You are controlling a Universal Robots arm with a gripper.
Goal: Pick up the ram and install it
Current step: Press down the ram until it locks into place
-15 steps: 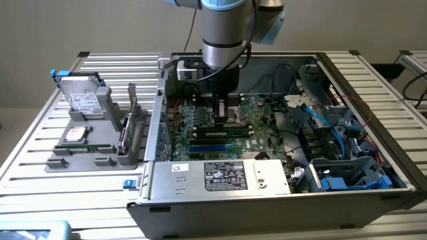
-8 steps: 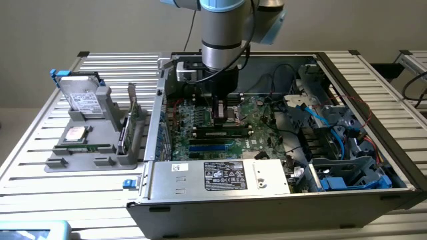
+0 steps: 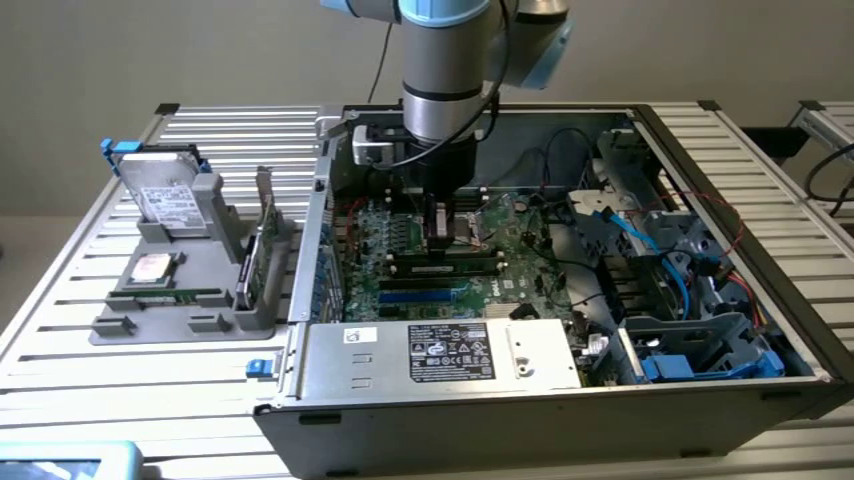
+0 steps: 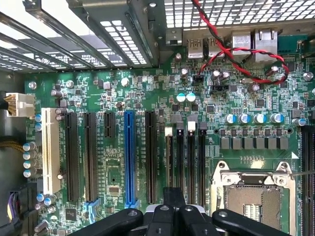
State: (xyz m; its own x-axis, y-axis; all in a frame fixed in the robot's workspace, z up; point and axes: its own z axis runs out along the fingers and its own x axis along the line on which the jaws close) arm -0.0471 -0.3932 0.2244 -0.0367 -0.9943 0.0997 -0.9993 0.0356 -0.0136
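The power supply [image 3: 441, 352] carries a white-and-black label [image 3: 451, 352], and the hard drive [image 3: 167, 195] a white one; neither print can be read.

- You are looking at a robotics lab or test bench, not a home or office.
- An industrial robot arm [image 3: 447, 60] hangs over a workbench [image 3: 80, 330] of ribbed aluminium profiles.
- An opened computer case [image 3: 747, 260] lies on it, its green motherboard [image 4: 123, 93] bare.
- Beside it, a grey fixture tray [image 3: 160, 325] stands parts upright, including a hard drive [image 3: 167, 195].
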